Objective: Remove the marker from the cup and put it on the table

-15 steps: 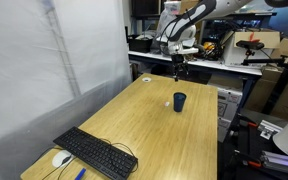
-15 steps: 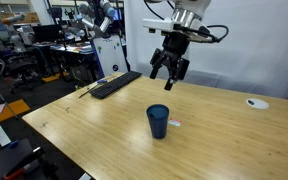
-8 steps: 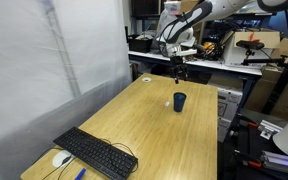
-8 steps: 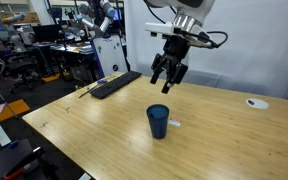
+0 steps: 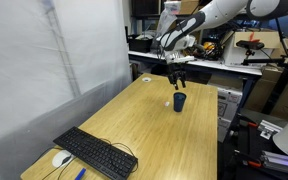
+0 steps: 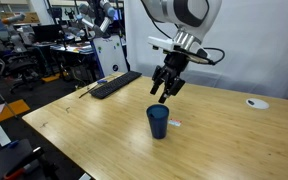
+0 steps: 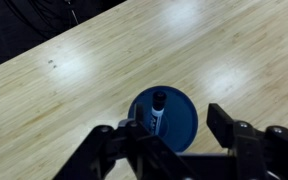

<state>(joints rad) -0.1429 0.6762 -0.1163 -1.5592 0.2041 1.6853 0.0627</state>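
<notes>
The small dark navy cup (image 6: 158,121) stands upright on the light wood table (image 6: 94,130); it also shows in an exterior view (image 5: 179,101). In the wrist view I look straight down into the cup (image 7: 174,118), and the marker (image 7: 157,109), dark with a pale band, leans inside it. My gripper (image 6: 165,90) hangs a little above the cup, open and empty; it shows in the other views too (image 5: 177,80) (image 7: 179,138), its fingers above the cup's rim.
A black keyboard (image 5: 95,153) and a white cable-hole cover lie at one end of the table. A small white object (image 6: 173,124) lies beside the cup, and a round white disc (image 6: 255,102) sits near a far corner. A cluttered workbench (image 5: 199,55) stands behind.
My gripper has come down and moved toward the cup, from well above the table to just over the cup's mouth. The cup and marker have not moved.
</notes>
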